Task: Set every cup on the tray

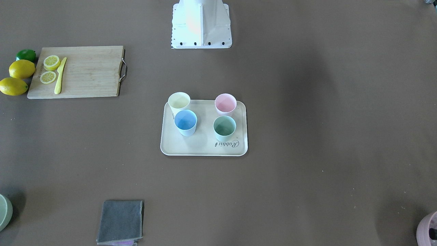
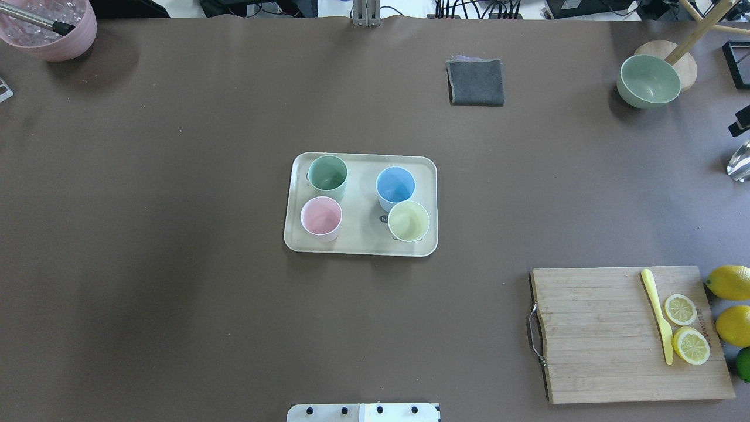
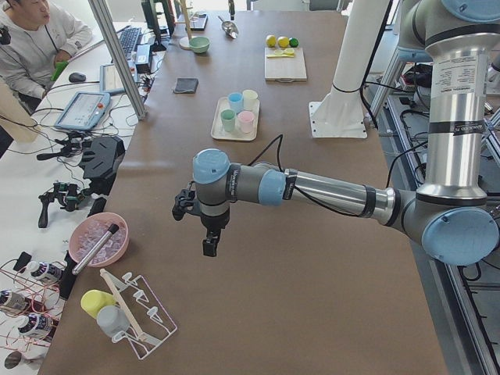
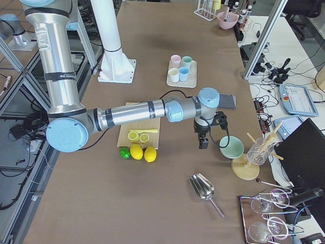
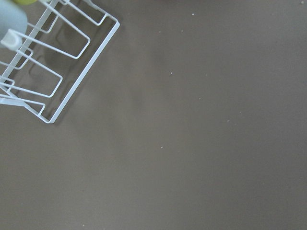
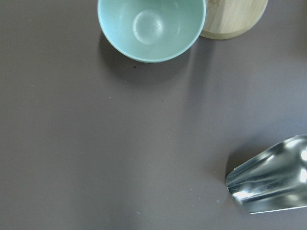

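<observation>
The cream tray point(image 2: 363, 239) lies at the table's middle, also in the front view point(image 1: 205, 147). Four cups stand upright on it: mint green point(image 2: 327, 173), light blue point(image 2: 395, 184), pink point(image 2: 321, 215) and pale yellow point(image 2: 408, 221). The yellow cup point(image 1: 179, 101) sits at the tray's corner nearest the robot, close against the blue cup point(image 1: 185, 120). My left gripper point(image 3: 208, 245) hangs far off over the table's left end. My right gripper point(image 4: 203, 144) hangs beside the green bowl at the right end. Both show only in the side views, and they are wide open.
A wooden cutting board point(image 2: 597, 334) with lemon slices and a yellow knife lies near right, with lemons point(image 2: 729, 281) beside it. A grey cloth point(image 2: 476, 82), green bowl point(image 2: 648, 80), pink pot point(image 2: 50, 29), wire rack point(image 5: 48, 62) and metal scoop point(image 6: 273, 177) sit at the edges.
</observation>
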